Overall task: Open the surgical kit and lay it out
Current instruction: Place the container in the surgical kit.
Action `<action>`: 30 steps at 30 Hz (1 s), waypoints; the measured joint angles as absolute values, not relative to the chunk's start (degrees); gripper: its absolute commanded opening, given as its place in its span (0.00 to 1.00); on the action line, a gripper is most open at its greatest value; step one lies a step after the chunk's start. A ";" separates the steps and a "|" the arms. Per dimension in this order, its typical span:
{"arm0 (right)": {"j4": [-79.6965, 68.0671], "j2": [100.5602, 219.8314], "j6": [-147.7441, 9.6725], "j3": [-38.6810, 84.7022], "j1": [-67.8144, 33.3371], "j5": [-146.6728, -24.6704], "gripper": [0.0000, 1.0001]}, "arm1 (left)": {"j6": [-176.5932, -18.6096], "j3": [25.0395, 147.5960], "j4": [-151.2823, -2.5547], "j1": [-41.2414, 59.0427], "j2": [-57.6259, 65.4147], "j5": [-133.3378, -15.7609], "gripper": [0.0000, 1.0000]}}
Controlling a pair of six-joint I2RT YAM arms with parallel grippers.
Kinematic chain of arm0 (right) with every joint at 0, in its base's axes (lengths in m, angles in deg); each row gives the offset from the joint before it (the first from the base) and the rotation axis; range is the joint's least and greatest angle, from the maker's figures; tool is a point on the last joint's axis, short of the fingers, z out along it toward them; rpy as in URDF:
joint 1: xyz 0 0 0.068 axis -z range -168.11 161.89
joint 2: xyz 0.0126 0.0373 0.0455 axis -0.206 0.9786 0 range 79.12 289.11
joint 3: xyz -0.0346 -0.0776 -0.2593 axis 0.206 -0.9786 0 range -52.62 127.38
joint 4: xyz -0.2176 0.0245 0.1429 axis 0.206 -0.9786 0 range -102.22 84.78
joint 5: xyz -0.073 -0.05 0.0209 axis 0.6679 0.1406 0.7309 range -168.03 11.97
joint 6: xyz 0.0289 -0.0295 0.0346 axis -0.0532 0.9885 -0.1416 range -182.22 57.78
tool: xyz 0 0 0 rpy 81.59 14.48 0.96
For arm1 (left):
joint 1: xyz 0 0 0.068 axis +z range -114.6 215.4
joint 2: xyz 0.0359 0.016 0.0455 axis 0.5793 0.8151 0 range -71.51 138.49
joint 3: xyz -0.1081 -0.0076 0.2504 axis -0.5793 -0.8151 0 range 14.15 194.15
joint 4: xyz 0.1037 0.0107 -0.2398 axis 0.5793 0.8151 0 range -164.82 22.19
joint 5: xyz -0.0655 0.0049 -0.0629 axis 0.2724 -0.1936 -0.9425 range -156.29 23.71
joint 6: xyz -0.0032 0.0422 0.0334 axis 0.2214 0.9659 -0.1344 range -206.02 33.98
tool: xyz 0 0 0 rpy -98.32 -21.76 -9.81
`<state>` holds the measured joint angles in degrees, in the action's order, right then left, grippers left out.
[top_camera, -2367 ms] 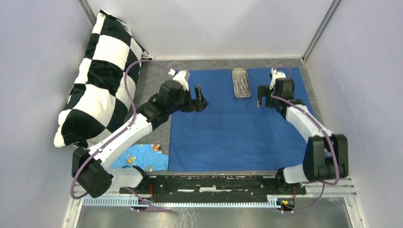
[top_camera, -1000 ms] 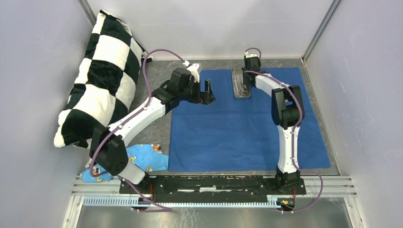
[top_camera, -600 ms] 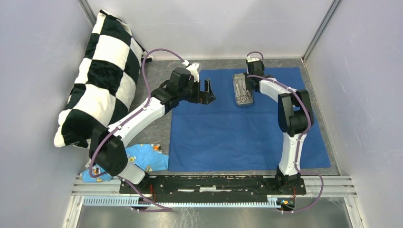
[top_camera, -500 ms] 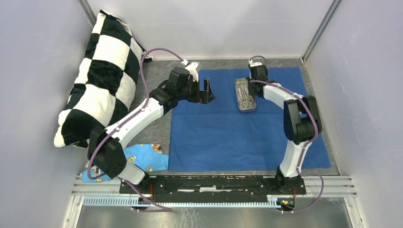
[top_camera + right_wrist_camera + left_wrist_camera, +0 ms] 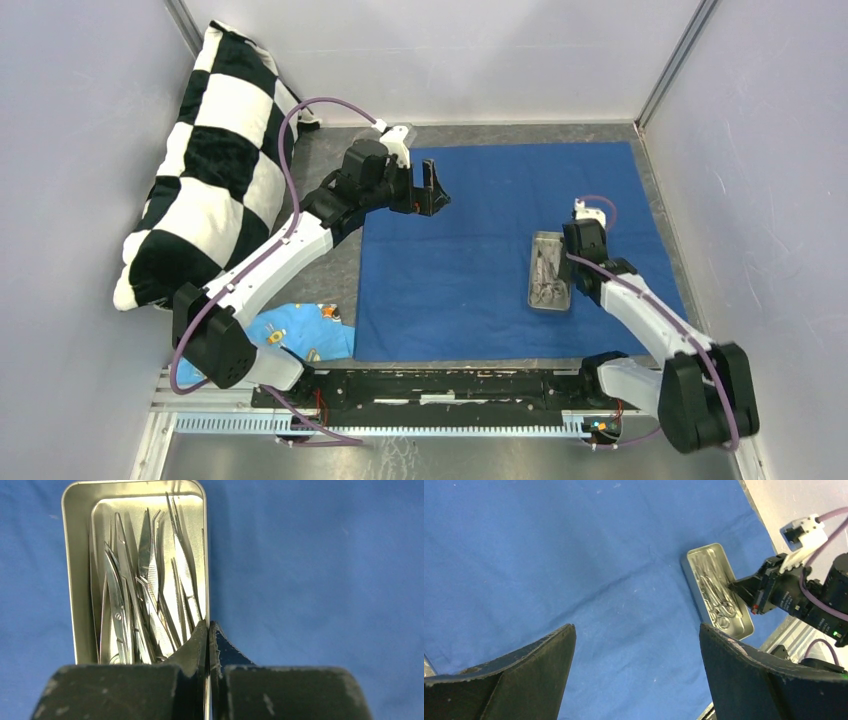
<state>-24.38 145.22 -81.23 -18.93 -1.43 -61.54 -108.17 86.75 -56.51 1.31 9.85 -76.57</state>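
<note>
The dark blue cloth (image 5: 470, 260) of the surgical kit lies spread flat on the table. Its small steel tray (image 5: 549, 308) sits on the cloth's near right part, with several thin silver instruments (image 5: 546, 275) heaped inside. My right gripper (image 5: 568, 264) is shut on the tray's right wall; the right wrist view shows the thin wall pinched between the closed fingers at my right gripper (image 5: 207, 625), beside the instruments (image 5: 150, 590). My left gripper (image 5: 432, 192) hangs open over the cloth's back left part, holding nothing. In its own view, that left gripper (image 5: 636, 626) looks down at the tray (image 5: 744, 627).
A black-and-white checkered pillow (image 5: 210, 160) leans against the left wall. A light blue patterned cloth scrap (image 5: 300, 330) lies at the near left, by the left arm's base. Grey walls close in on both sides and the back. The arms' mounting rail (image 5: 450, 385) runs along the front.
My right gripper closed on the tray's wall and brought the tray from the back of the cloth to its near right part. The left arm shifted slightly and stayed open.
</note>
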 measured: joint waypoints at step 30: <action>-28.55 122.97 -87.26 -30.76 18.39 -56.53 0.68 | -108.28 85.87 -57.43 1.31 8.12 -79.00 0.98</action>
<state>-28.55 122.97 -87.26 -30.76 18.39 -56.53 -108.28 85.87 -57.43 1.31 8.12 -79.00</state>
